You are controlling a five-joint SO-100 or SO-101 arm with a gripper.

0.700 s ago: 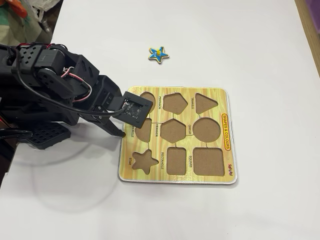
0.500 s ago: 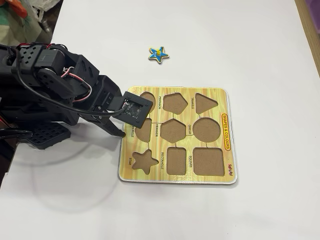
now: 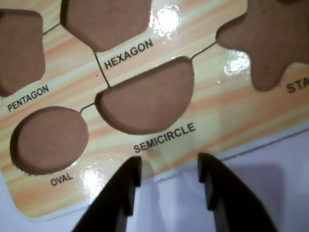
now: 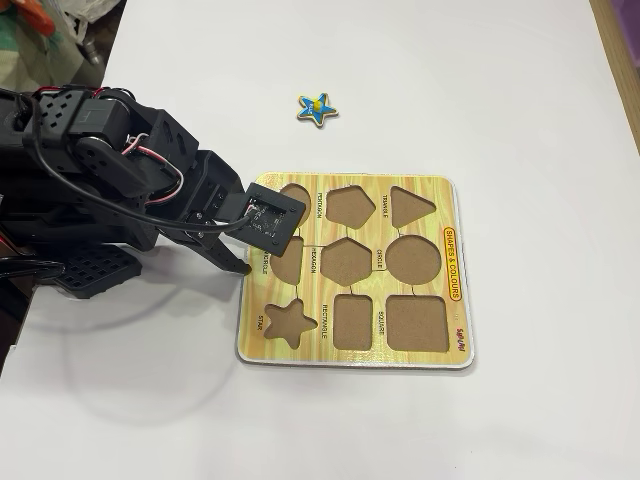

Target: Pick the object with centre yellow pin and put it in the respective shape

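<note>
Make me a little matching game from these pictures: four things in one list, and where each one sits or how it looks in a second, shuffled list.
Things:
1. blue star piece
2. star recess
3. gripper
4. square recess

Places or states:
A. empty, at the puzzle board's lower left corner in the fixed view
B. open, holding nothing, at the board's edge near the SEMICIRCLE label
C. lying on the white table, apart from the board
D. empty, at the board's lower right corner in the fixed view

Pairs: 1-C, 2-A, 3-B, 4-D
</note>
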